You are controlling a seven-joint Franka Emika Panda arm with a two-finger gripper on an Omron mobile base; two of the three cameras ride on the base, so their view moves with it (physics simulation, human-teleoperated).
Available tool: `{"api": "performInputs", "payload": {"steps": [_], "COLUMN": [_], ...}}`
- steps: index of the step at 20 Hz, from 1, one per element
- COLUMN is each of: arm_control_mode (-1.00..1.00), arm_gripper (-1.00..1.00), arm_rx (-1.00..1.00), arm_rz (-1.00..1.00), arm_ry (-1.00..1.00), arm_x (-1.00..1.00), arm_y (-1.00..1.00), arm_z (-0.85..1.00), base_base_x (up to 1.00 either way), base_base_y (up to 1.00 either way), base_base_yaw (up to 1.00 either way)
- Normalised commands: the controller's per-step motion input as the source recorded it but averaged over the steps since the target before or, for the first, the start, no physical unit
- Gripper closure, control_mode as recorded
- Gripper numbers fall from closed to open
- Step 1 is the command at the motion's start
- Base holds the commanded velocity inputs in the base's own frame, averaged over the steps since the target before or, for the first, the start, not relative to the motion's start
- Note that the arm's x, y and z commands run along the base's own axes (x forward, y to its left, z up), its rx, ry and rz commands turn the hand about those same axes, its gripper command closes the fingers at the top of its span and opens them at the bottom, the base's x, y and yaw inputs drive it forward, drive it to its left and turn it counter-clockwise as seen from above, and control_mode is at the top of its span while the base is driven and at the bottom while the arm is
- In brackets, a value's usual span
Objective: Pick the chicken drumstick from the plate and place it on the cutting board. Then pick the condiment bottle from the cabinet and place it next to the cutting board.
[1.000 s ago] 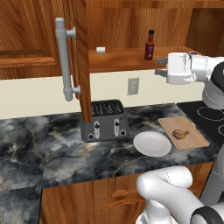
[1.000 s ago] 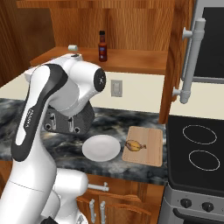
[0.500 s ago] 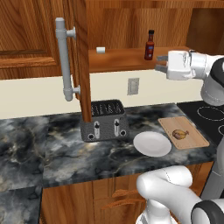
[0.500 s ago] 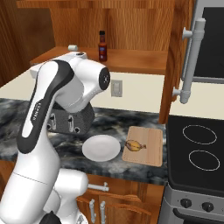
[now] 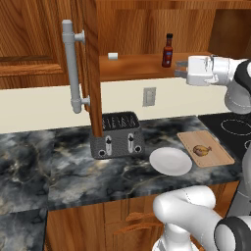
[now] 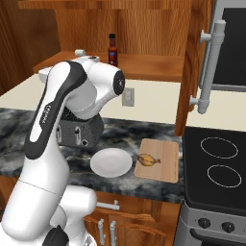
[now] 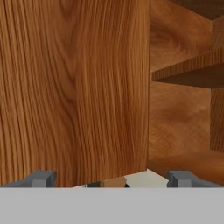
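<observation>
Dark-red condiment bottle point(image 5: 168, 50) upright on the cabinet point(image 5: 147, 29) shelf, gripper point(image 5: 179, 69) just right of it, jaws wide open, nothing held. Right base view: chicken drumstick point(image 6: 148, 160) on cutting board point(image 6: 166, 166), right of the plate point(image 6: 111, 162). Hand view: fingertips point(image 7: 43, 179) spread, wood door ahead.

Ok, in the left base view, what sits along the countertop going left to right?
Dark grey slotted toaster → round white flat plate → light-brown wooden cutting board, with the small golden-brown chicken drumstick lying on it.
</observation>
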Motion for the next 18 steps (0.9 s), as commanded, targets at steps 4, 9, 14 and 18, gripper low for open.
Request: {"api": "performInputs", "payload": {"steps": [4,9,14,18], "arm_control_mode": [-1.00,-1.00,-1.00,-1.00], "arm_gripper": [-1.00,-1.00,-1.00,-1.00], "arm_rx": [0.00,0.00,0.01,0.00], "arm_rz": [0.00,0.00,0.00,0.00], "arm_ry": [0.00,0.00,0.00,0.00], "arm_x": [0.11,0.12,0.14,0.18], "arm_y": [-0.17,-0.13,-0.07,-0.08], "arm_z": [0.04,0.05,0.02,0.00], "base_base_x": [0.00,0.00,0.00,0.00], "base_base_y": [0.00,0.00,0.00,0.00], "base_base_yaw": [0.00,0.00,0.00,0.00]}}
